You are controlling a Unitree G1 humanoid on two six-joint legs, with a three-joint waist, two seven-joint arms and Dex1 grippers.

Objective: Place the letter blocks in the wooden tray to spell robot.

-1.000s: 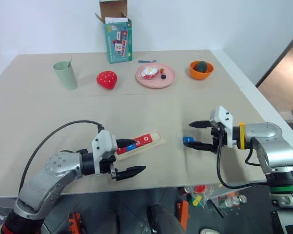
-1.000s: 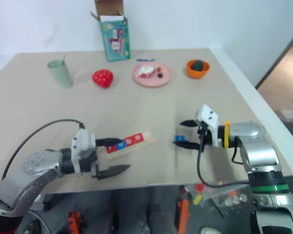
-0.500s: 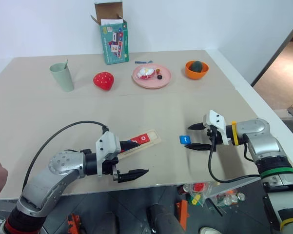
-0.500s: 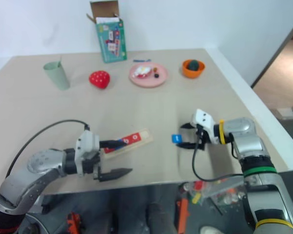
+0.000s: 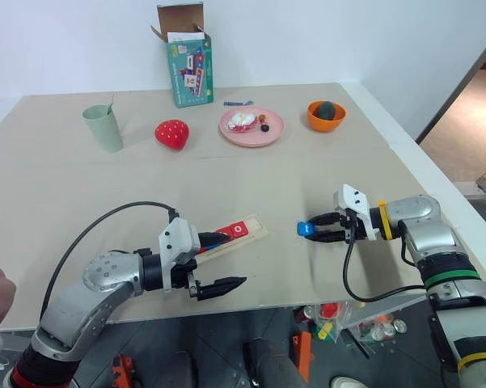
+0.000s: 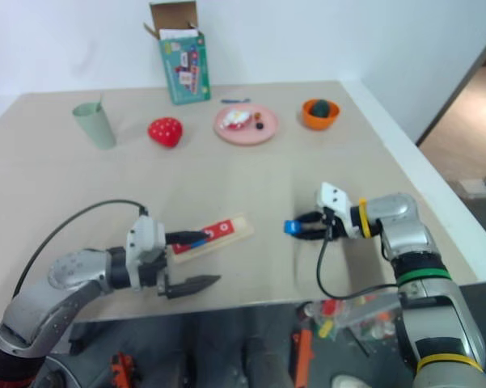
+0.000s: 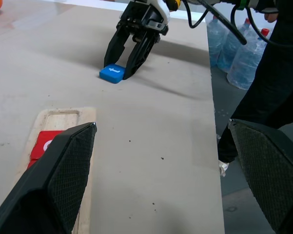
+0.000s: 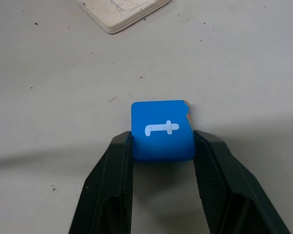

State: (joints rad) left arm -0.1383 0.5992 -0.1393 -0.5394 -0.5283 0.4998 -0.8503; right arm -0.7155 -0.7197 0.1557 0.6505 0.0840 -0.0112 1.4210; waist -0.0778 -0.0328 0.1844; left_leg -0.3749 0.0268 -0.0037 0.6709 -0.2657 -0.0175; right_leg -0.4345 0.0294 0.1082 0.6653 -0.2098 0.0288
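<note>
Right gripper (image 8: 161,146) clamped on the blue t block (image 8: 162,129) by opposite side edges, left gripper (image 5: 223,261) spread empty: likely light, rigid, smooth-faced, best pinched low across flat sides.

Landmark: wooden tray (image 5: 241,236), near the front edge of the table (image 5: 57,210). In the tray, letter blocks (image 5: 230,232) side by side. To the right of the tray, apart from it, one loose tile (image 8: 162,129) on the table, between the right gripper (image 5: 314,229) fingers. Left of the tray, at its near end, the left gripper (image 5: 220,263). Far behind the tray, cup (image 5: 103,128), strawberry toy (image 5: 171,133), plate (image 5: 251,125), bowl (image 5: 327,115) and box (image 5: 192,66).
</note>
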